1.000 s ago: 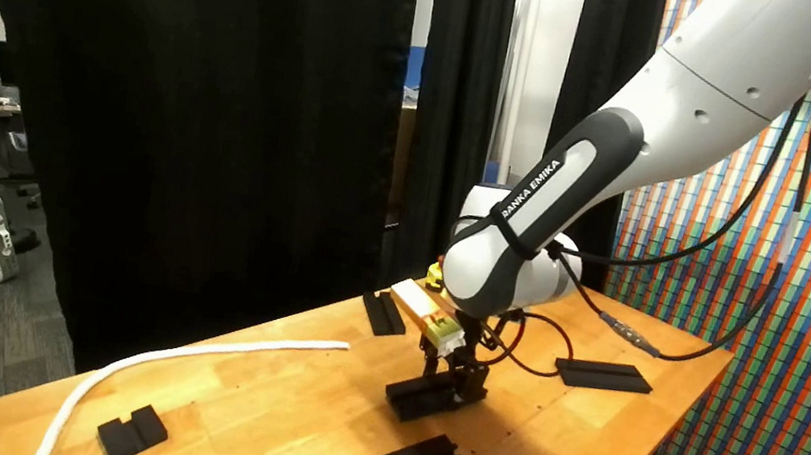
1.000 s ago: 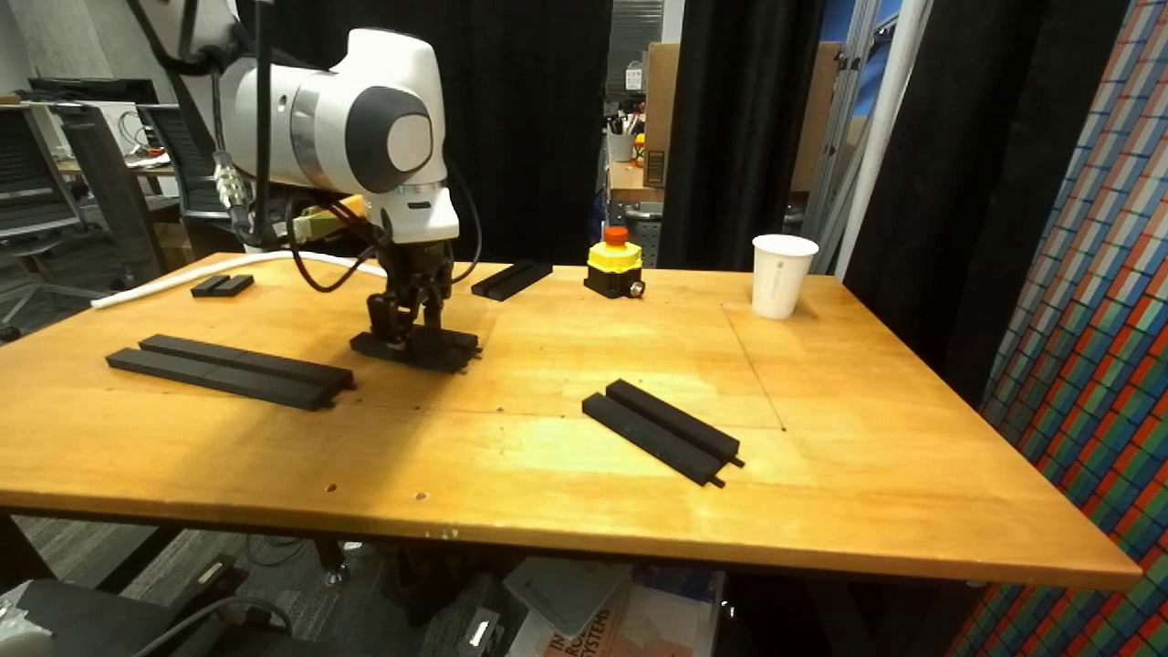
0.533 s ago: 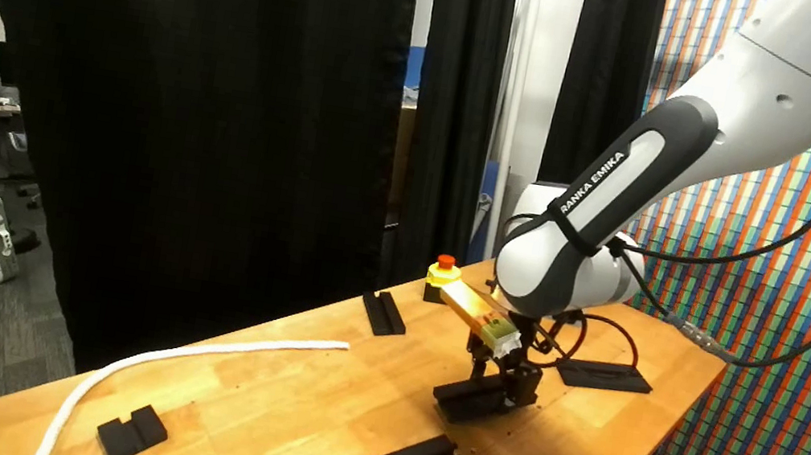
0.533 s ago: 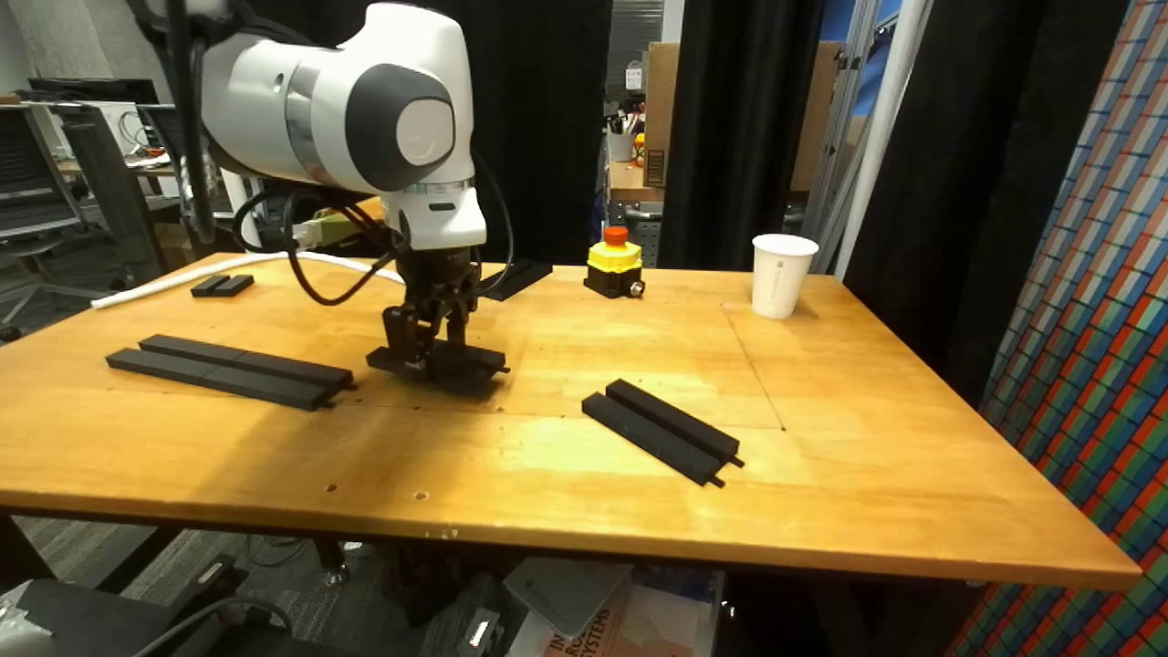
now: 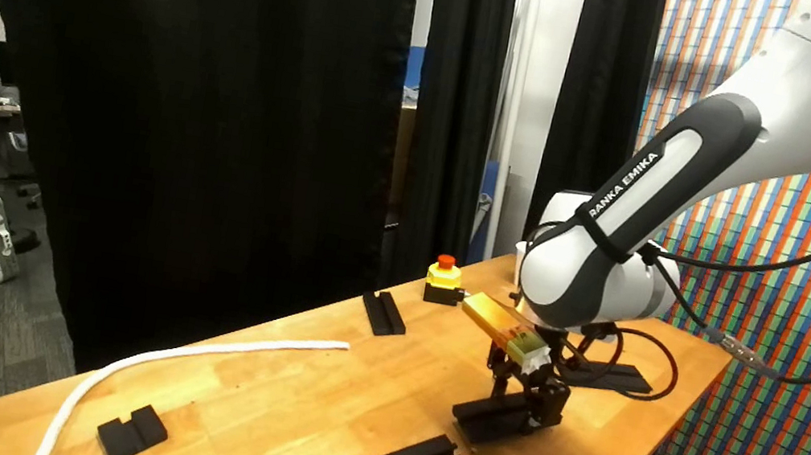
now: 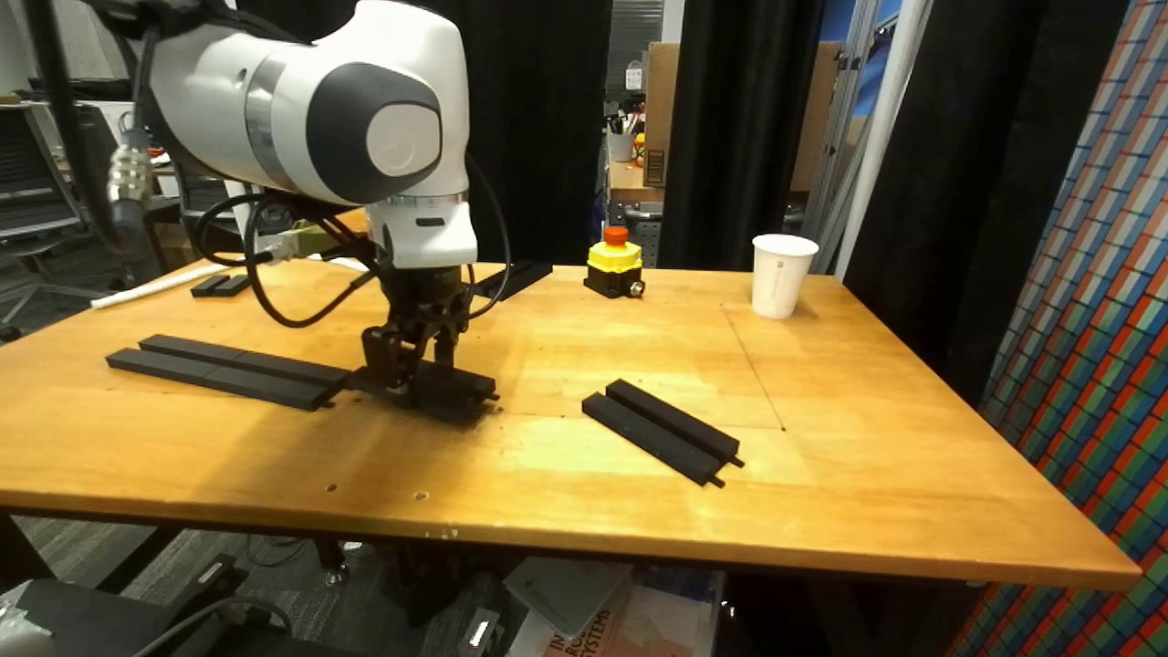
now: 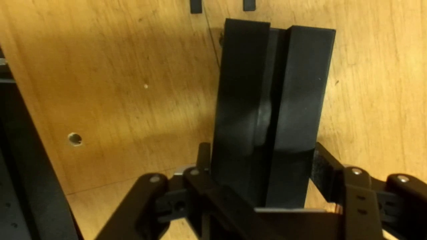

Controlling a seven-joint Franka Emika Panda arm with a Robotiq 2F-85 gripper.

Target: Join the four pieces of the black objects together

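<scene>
Black grooved piece (image 7: 257, 110) clamped widthwise inside claw (image 7: 262, 158).

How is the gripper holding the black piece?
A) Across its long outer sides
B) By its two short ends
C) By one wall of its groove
A: in the wrist view the gripper straddles the black piece, with its fingers set against the two long outer sides.

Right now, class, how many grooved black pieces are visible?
6: two in the strip, a gripped piece, a short piece near the white cord, a back piece by the red button, a rightmost piece in both exterior views.
</scene>
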